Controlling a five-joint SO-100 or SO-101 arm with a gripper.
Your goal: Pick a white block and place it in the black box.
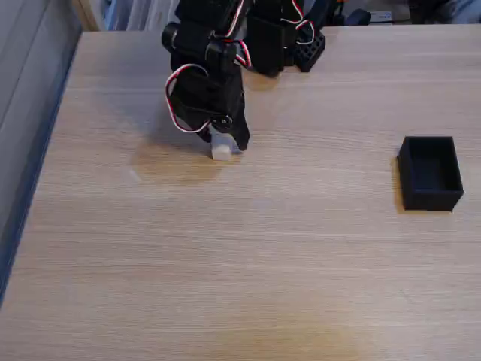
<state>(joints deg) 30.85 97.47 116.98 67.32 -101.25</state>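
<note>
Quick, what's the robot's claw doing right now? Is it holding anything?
Claw: down on the table, part open around the white block.

So in the fixed view the black arm (214, 71), with its red and white wires (180, 98), reached down from the top centre of the frame onto the wooden desk (240, 263). The jaws sat right at the white block (221, 151), just left of centre in the upper half, the block peeking out below the tips and resting on the desk. I couldn't tell if they had actually pinched it. The black box (431, 173) sat open-topped at the right edge, well apart.
</note>
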